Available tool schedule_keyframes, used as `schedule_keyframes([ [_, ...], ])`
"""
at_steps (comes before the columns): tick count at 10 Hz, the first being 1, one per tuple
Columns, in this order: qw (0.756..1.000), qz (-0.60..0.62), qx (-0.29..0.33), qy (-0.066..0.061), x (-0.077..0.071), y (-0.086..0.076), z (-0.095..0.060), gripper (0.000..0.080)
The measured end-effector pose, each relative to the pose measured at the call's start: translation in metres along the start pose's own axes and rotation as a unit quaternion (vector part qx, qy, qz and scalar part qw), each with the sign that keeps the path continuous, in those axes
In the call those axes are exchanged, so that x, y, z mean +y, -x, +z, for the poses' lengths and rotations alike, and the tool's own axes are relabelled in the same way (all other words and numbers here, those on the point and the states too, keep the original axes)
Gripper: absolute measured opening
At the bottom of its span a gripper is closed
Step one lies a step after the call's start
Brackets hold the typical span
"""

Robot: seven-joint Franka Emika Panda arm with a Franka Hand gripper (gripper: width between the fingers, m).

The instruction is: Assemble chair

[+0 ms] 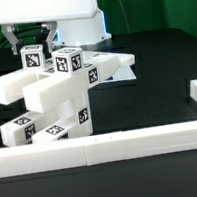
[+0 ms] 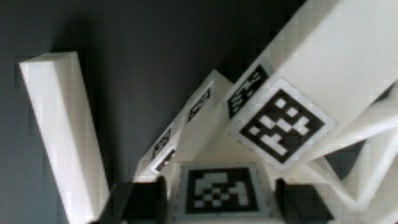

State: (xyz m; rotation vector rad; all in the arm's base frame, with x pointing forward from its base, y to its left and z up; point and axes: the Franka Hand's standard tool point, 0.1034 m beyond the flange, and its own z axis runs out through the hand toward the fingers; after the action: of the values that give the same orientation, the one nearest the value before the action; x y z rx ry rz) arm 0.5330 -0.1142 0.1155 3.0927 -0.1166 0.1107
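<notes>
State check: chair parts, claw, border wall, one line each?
chair: partly joined, several bars stacked into one block at the exterior view's left, tilted rather than square to the wall
claw: shut on a tagged part at the top of the chair, both fingers flanking its tag
side piece of the border wall: lying apart from the held part, untouched
border wall: in place, low, along the front and the exterior view's right

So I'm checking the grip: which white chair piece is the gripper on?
The small tagged cube at the exterior view's left of the chair; the gripper is shut on its top.
</notes>
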Motion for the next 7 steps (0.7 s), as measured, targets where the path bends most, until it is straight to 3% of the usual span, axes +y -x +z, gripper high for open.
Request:
schedule_keyframes([
  [3,0.999,0.045,0.004,0.001,0.0015,0.0004,-0.0005,0.0285],
  [5,0.987,0.160,0.010,-0.011,0.0021,0.0009,0.0001,0.0285],
  [7,0.960,0.280,0.024,-0.020,0.0006,0.0001,-0.0004,0.0285],
])
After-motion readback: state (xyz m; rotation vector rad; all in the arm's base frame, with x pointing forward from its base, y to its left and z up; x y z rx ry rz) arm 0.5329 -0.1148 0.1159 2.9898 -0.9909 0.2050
